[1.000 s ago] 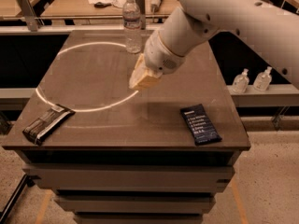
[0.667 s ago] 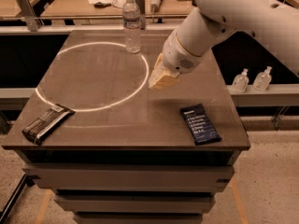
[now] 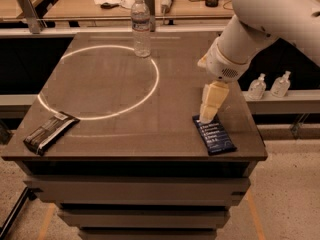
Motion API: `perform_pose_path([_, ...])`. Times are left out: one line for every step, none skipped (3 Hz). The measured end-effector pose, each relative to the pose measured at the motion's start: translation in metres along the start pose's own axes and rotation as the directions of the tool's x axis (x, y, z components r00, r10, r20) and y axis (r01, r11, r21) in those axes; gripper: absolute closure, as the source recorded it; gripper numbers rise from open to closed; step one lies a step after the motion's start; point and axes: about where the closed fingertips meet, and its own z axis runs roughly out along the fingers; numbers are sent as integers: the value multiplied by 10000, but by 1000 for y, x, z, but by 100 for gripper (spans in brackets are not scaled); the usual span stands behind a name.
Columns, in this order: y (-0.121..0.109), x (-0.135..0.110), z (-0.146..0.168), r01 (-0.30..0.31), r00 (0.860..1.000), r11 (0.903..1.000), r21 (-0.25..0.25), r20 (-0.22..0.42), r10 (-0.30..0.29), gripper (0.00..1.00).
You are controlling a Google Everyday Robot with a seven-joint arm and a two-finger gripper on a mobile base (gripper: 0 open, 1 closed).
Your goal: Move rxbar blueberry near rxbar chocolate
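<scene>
Wide dark worktop (image 3: 125, 134), marked with a bright ring of light (image 3: 157, 79). Over its right side, white arm (image 3: 260, 29) bent downward, claw (image 3: 205, 118) tipped onto or just above the far end of the rxbar blueberry (image 3: 216, 136), flat near the right front corner; spread wide open. Well apart at the left front edge, rxbar chocolate (image 3: 49, 132). Probably light, thin, crinkly and slick: best pinched across the narrow width, near the middle.

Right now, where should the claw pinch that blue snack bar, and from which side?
Probably pinch the rxbar blueberry across its narrow width, mid-length, coming straight down. It lies flat on the table, so only its long edges offer a hold. The gripper is at its far end.
</scene>
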Motion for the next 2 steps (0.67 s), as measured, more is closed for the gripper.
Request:
perform_pose_path([1, 41, -14, -135, 9982, 9999, -35, -588, 133, 0])
perform_pose_path([18, 69, -29, 278, 9939, 9989, -378, -1053, -316, 0])
